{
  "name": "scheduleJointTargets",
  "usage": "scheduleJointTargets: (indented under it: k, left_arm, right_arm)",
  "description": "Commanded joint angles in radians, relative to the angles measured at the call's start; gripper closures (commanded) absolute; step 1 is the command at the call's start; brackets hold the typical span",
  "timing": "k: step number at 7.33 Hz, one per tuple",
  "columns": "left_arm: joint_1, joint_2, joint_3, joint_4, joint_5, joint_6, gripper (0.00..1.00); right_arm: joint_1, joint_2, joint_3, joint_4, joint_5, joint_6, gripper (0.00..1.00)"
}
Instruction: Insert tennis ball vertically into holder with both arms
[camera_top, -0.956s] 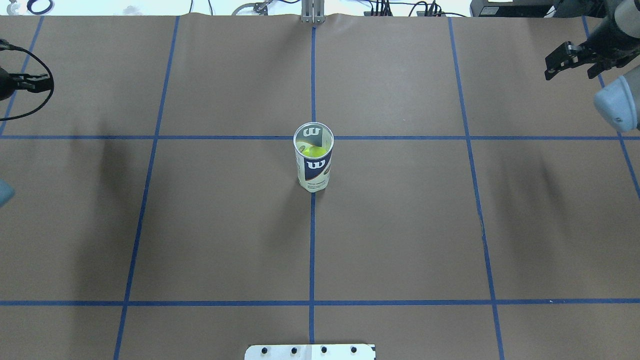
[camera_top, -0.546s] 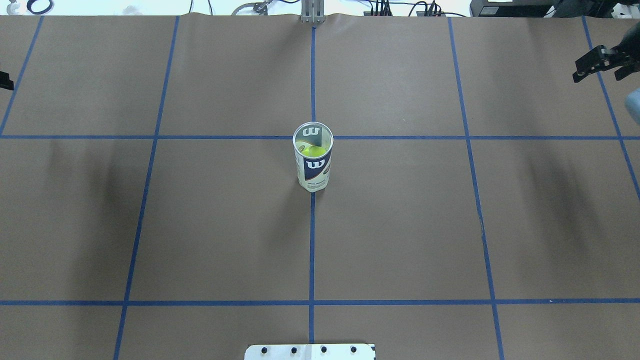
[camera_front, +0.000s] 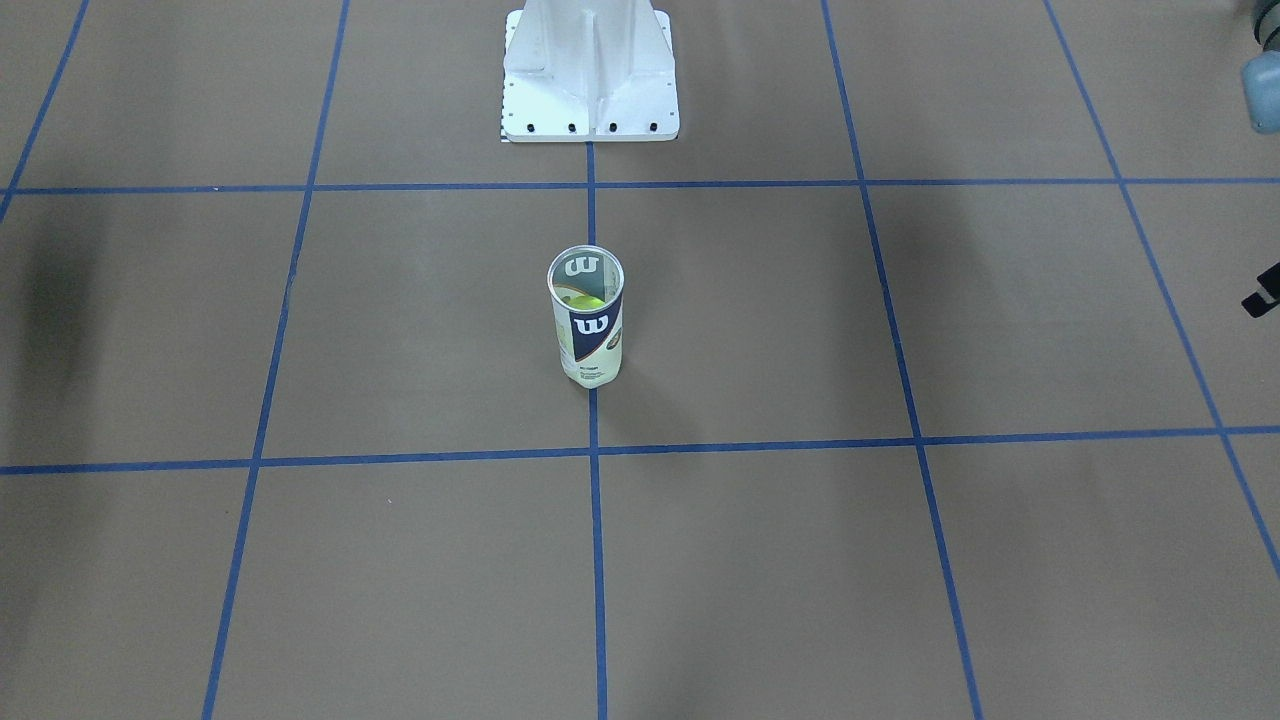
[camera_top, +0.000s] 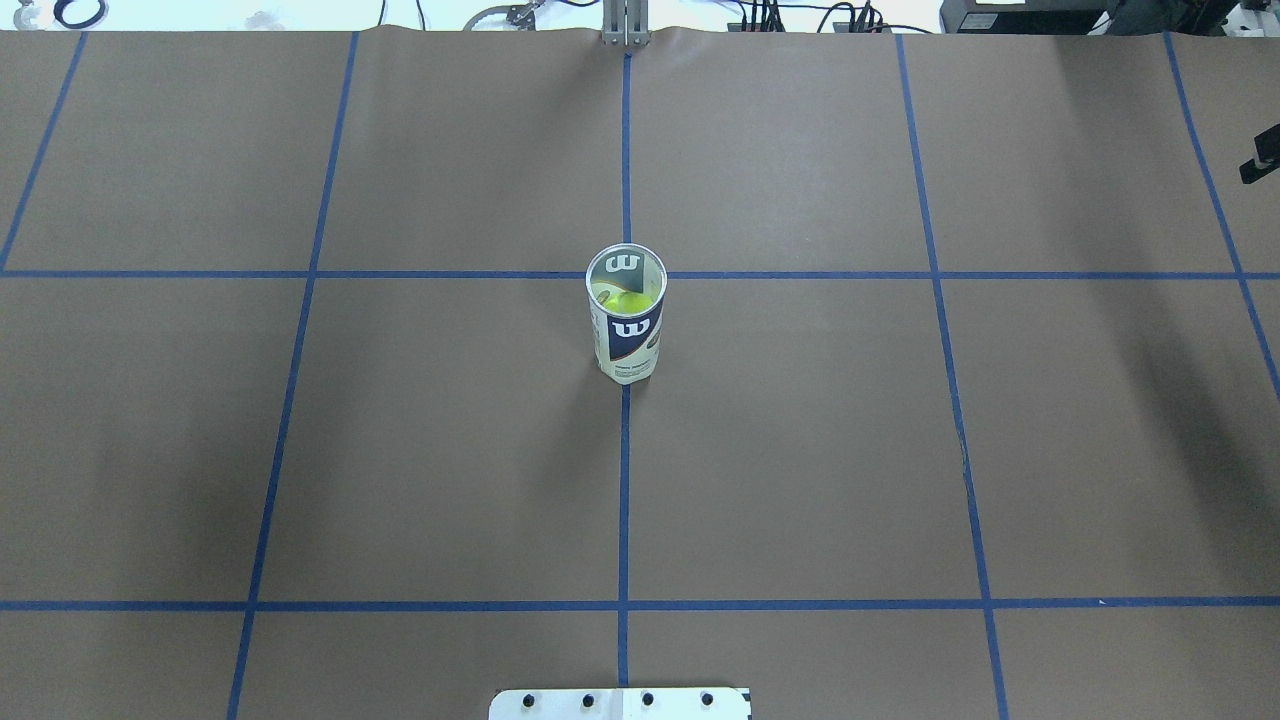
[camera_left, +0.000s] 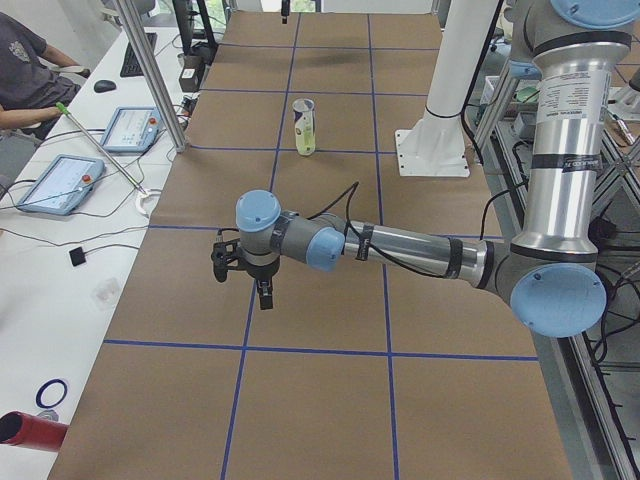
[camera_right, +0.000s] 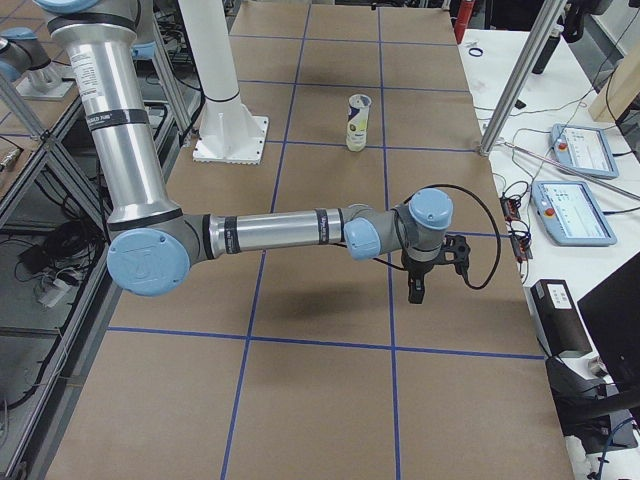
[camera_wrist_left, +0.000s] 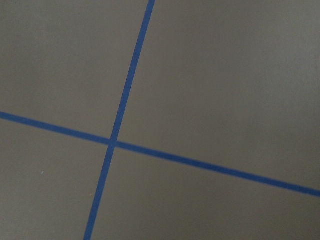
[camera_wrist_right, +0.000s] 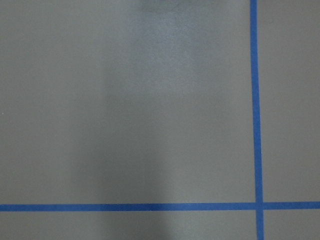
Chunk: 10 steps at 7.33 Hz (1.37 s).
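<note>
The holder (camera_top: 625, 318) stands upright at the table's centre on the blue tape cross, its top open. A yellow-green tennis ball (camera_top: 620, 298) sits inside it, also seen in the front view (camera_front: 583, 297). The holder also shows in the front view (camera_front: 586, 320) and both side views (camera_left: 304, 126) (camera_right: 357, 122). My left gripper (camera_left: 262, 290) hangs over the table's left end, far from the holder; only a black sliver (camera_front: 1262, 295) shows at the front view's edge. My right gripper (camera_right: 415, 290) hangs over the right end, a sliver (camera_top: 1260, 162) in the overhead view. Both are open.
The white pedestal base (camera_front: 590, 70) stands behind the holder. Beyond the table's long edge are control tablets (camera_left: 60, 183) (camera_right: 575, 212), aluminium posts (camera_left: 150, 70) and a seated person (camera_left: 25, 60). Both wrist views show only brown paper and blue tape lines.
Both arms have drawn outward from the table's middle. The left gripper has left the overhead view, and the right gripper has slid to its right edge. The holder has not moved.
</note>
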<state>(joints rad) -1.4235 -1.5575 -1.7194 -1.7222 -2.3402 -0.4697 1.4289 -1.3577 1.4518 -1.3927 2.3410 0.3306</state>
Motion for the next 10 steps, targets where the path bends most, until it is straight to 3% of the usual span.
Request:
scheduleJointTargets:
  k: [1, 2, 5, 10]
  left_arm:
    - [-0.026, 0.074, -0.014, 0.013, 0.002, 0.202, 0.0]
    - [-0.04, 0.092, -0.003, 0.013, 0.007, 0.344, 0.0]
    - [-0.064, 0.099, 0.038, 0.006, 0.002, 0.315, 0.0]
    - [-0.064, 0.07, 0.058, 0.001, 0.001, 0.312, 0.0]
  right_arm:
    - [0.021, -0.009, -0.036, -0.019, 0.012, -0.037, 0.01]
    - [0.024, -0.026, -0.025, -0.02, 0.023, -0.038, 0.01]
    - [0.033, -0.037, -0.033, -0.023, 0.017, -0.031, 0.01]
    - [0.042, 0.005, -0.021, -0.178, 0.008, -0.063, 0.01]
